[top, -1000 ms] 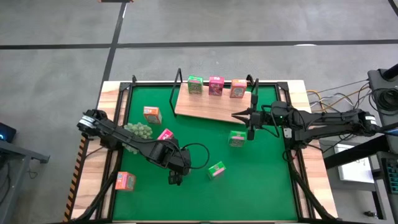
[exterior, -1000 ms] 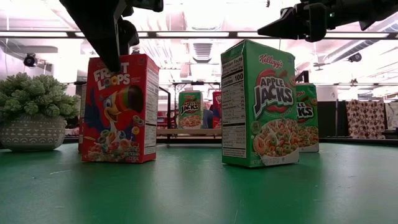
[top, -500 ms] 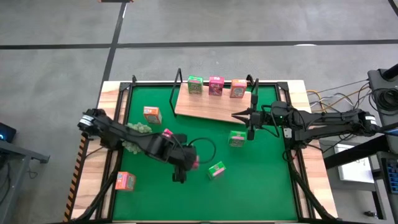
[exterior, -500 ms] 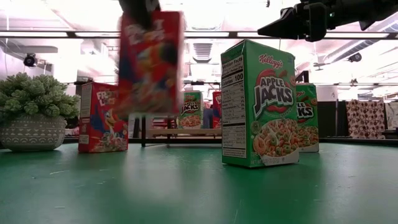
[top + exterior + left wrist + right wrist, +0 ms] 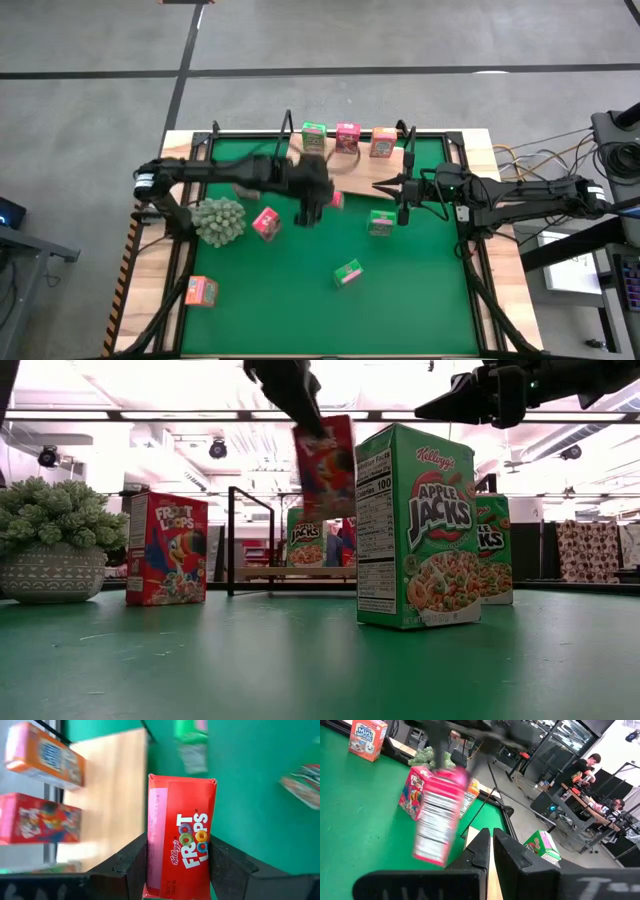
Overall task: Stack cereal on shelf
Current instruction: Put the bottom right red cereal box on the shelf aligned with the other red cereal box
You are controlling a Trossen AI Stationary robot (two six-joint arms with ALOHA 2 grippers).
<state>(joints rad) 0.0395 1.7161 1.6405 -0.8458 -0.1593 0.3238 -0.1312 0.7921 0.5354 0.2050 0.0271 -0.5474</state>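
A green mat (image 5: 420,300) was seen laid over a wooden table (image 5: 175,160), with grey concrete floor around it. Beyond the table, a room with bright ceiling lights was shown, and people (image 5: 580,767) were seen at benches far off. A spiky potted plant (image 5: 218,220) was stood on the mat's left part.

The shelf (image 5: 350,172) was set at the far middle of the mat, and three cereal boxes (image 5: 347,138) were lined up along its far edge: green, pink-red, orange. Other boxes were scattered on the mat: an orange one (image 5: 201,291) at the near left, a pink-red one (image 5: 266,224) beside the plant, two green ones (image 5: 348,272) right of centre.

The left gripper (image 5: 312,205) was held in the air over the shelf's near-left edge, and a pink-red Froot Loops box (image 5: 182,845) was pinched between its fingers (image 5: 131,865), clear of the mat. The right gripper (image 5: 385,184) was hung above the shelf's right end, its fingers (image 5: 480,845) pressed together on nothing.
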